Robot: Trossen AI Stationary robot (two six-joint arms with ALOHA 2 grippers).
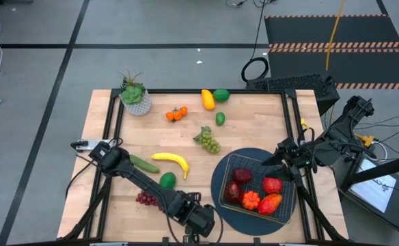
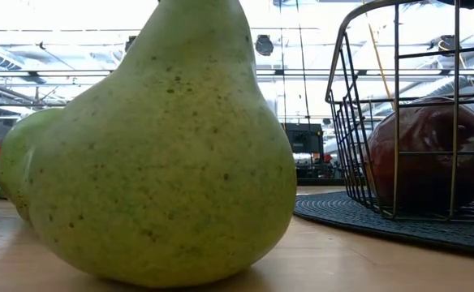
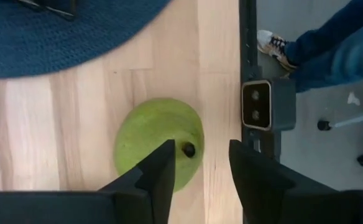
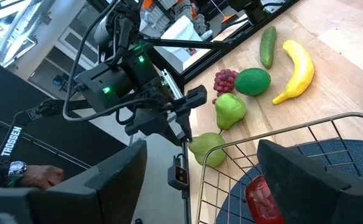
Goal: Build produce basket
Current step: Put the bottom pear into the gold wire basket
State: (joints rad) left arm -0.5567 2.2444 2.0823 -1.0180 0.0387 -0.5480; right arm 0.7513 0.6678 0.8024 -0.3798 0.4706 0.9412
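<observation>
Dark wire-mesh basket (image 1: pixel 290 179) on round dark blue mat (image 1: pixel 220 179), near right of table: holds several red and orange fruits, part filled.

Still loose: yellow banana (image 1: pixel 171 161), green cucumber (image 1: pixel 144 163), lime (image 1: pixel 167 180), purple grapes (image 1: pixel 145 199), green grapes (image 1: pixel 208 141), far-side pieces.

Left gripper (image 3: pixel 198 163): near edge, over a green pear (image 3: pixel 156 140), jaws parted astride its stem, not visibly clamped.

Right gripper (image 4: pixel 200 180): wide, empty, above basket.

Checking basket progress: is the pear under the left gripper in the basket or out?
Out: the pear rests on bare wood beside the mat.

Pear (image 3: pixel 156 143) beside basket (image 1: pixel 290 179) on bare wood
</observation>
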